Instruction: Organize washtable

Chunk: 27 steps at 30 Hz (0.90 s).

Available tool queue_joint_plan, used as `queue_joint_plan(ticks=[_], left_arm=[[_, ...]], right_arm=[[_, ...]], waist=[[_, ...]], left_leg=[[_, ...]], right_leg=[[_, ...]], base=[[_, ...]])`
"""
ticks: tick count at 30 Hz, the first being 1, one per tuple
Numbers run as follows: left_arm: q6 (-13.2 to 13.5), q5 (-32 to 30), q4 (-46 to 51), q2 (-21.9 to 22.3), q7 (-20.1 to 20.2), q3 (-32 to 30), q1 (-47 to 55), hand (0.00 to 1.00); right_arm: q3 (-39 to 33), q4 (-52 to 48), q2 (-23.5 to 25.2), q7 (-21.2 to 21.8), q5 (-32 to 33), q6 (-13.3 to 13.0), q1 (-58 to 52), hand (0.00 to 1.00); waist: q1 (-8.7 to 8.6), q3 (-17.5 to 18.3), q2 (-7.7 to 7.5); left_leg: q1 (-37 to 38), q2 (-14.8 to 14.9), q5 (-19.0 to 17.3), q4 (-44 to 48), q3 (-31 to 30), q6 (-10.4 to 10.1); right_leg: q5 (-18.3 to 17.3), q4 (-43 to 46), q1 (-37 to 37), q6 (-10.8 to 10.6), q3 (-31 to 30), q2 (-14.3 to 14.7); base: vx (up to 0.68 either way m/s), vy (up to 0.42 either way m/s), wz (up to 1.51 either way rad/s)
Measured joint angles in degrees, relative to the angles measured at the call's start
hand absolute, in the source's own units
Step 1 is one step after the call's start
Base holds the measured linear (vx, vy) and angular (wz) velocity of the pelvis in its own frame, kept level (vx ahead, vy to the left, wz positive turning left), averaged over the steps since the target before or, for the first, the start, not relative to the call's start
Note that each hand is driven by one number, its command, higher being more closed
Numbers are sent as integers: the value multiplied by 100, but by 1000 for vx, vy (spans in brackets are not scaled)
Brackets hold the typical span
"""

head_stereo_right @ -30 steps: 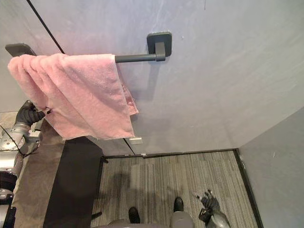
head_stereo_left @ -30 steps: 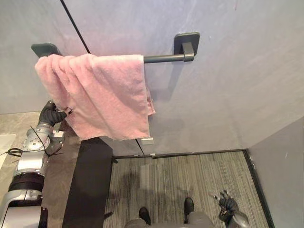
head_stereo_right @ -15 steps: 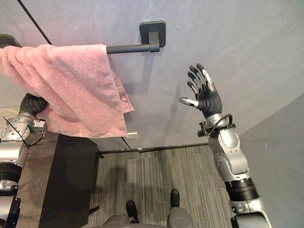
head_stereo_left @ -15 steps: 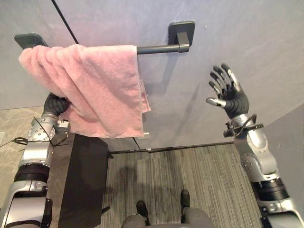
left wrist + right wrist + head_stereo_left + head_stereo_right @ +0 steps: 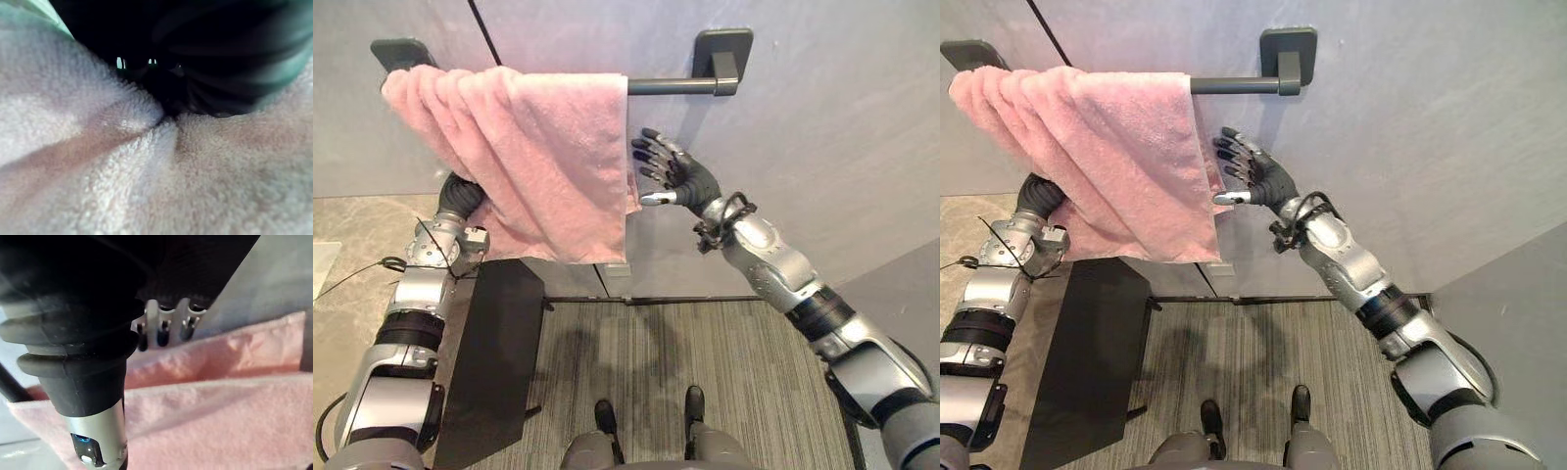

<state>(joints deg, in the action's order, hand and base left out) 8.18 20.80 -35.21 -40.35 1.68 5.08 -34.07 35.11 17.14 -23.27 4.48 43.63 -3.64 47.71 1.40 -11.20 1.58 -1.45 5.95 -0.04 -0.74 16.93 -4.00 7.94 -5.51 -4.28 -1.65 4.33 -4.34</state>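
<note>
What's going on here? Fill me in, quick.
The robot is working on a pink towel draped over a dark rail on the wall. Its left hand is tucked in behind the towel's lower left part. Its right hand is raised with straight, spread fingers right at the towel's right edge; whether it touches the cloth cannot be told. The towel hangs bunched toward the left end of the rail, leaving the right end bare.

Head cams both stare down at the rail (image 5: 671, 86) and pink towel (image 5: 538, 147), barely offset. Wrist cams sit right up against that towel; left one's probably pressed into it.
</note>
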Motion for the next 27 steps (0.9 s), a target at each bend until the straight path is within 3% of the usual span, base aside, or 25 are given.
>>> queue_joint_plan(ticks=[3,6,11,12,15,19,27], left_arm=[[-5,0,-84,74,-59,112,-201,100],[-4,-1,-85,142,-90,102,-293,100],[-4,-2,-84,143,-177,97,-284,100],[-4,-2,-84,143,-182,94,-281,100],[-4,0,-84,143,-202,78,-277,100],[-4,0,-80,152,-268,-70,-155,100],[-8,-2,-4,206,-319,-359,-72,100]], right_arm=[[163,782,704,-86,-405,33,398,0],[196,790,832,-112,-749,15,467,0],[88,861,892,-319,-919,8,468,0],[16,861,931,-326,-1021,8,472,100],[-123,861,1053,-349,-1158,8,502,100],[-268,861,1165,-477,-1361,-6,772,100],[-741,860,1155,-690,-1903,-28,819,100]], waist=[[56,0,0],[203,0,0],[223,0,0],[222,0,-1],[227,-1,-1],[89,-1,-2],[94,0,-3]], left_leg=[[-47,11,54,1,-106,-10],[-63,12,80,3,-144,-6],[-90,-5,155,-49,-222,5],[-89,-2,182,-81,-230,-3],[-89,7,241,-151,-233,-19],[-86,6,255,-174,-224,-19],[-71,7,255,-177,-220,-19]], right_leg=[[0,-4,0,0,54,6],[9,-5,5,12,58,4],[12,-5,0,14,74,-5],[12,-5,-12,14,76,2],[20,-4,-48,5,73,23],[30,-4,-61,-1,59,26],[32,-4,-48,-1,56,25]], base=[[-50,-28,14],[-54,-19,8],[-46,-6,8],[-51,-21,4],[-36,-20,0],[-7,-4,-1],[0,0,0]])
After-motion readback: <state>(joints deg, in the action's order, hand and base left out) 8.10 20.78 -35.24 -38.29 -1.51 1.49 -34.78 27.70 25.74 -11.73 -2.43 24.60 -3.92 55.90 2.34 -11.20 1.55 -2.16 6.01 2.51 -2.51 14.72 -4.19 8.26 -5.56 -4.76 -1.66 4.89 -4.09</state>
